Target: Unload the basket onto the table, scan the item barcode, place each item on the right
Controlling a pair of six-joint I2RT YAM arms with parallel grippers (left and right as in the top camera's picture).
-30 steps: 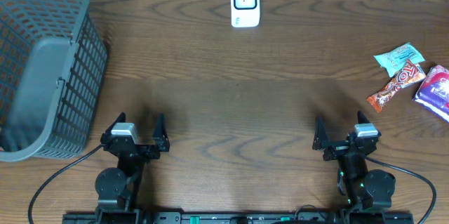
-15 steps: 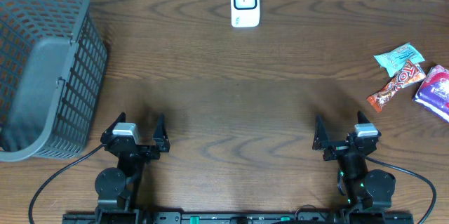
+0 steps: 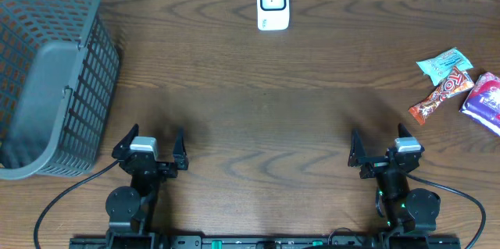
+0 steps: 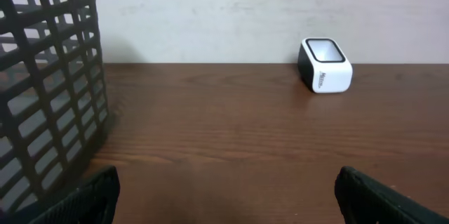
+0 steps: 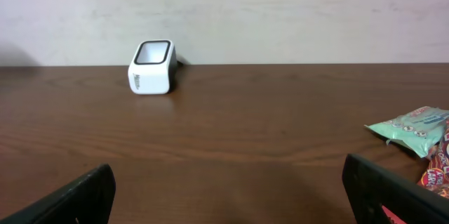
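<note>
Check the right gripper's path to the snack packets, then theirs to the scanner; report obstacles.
Nothing visible blocks either stretch: bare table lies between the open right gripper and the snack packets, and between them and the scanner.

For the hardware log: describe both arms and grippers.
Both arms are black. The left gripper and right gripper each have two black fingers and a silver-grey block on top. Black cables loop from both bases; green lights glow on the right arm.
</note>
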